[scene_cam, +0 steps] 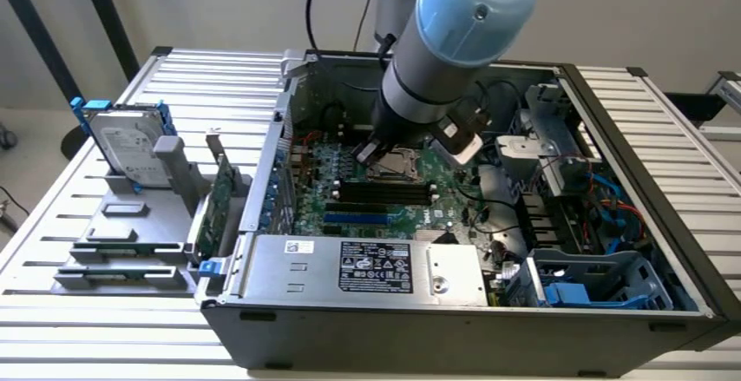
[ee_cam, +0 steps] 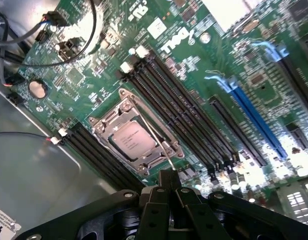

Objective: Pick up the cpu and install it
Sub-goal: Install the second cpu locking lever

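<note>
The cpu is seen already seated in the socket on the motherboard, silvery top plate facing up, inside the metal socket frame. All places are given rel. to that socket. Black memory slots run along one side of it; a second, shorter bank runs along the opposite side. A thin wire retention lever crosses the frame and ends just by the gripper.

The gripper is closed, fingers together, nothing clamped between them; its tip sits near the socket's edge, close to the lever end. Contact with the lever can't be confirmed. In the exterior view the arm is lowered into the open pc case, w/ the gripper right at the socket. The hard drive and green card stand in the rack outside the case, well apart from the socket.

Judged: placement is done; locking of the frame appears to be the step in hand. For that to be done well, pressure should be kept on the lever only, not on the chip's plate. The push should be kept slow and in line w/ the lever's swing, so the wire isn't slipped off the closed tip. Nearby memory latches should be avoided.
</note>
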